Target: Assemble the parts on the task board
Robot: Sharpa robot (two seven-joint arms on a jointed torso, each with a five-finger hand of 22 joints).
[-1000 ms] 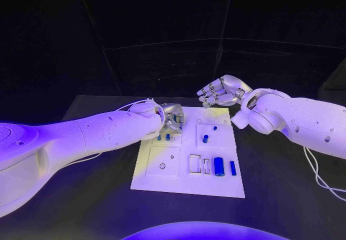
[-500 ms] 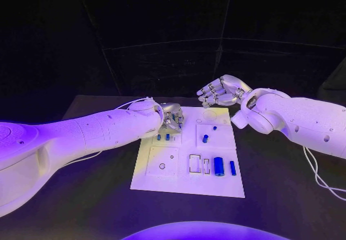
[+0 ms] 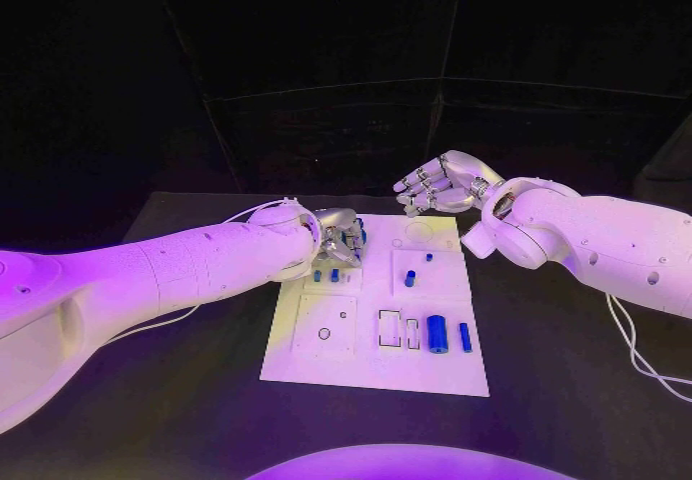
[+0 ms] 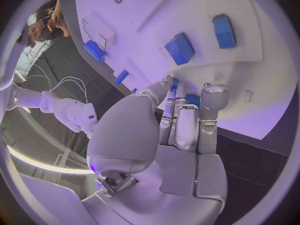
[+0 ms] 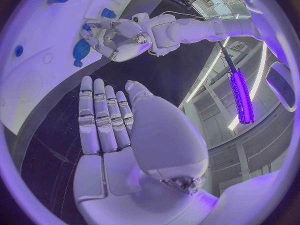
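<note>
The white task board lies in the middle of the black table. My left hand hovers over its far left corner, fingers curled in, pinching a small blue part at the fingertips. Two short blue pegs stand just below that hand. Two more blue parts stand mid-board, and two long blue parts lie near the right edge. My right hand is raised beyond the board's far edge, fingers stretched out, holding nothing.
Empty recesses and a small hole mark the board's near half. White cables trail over the table on the right. Black tabletop surrounds the board.
</note>
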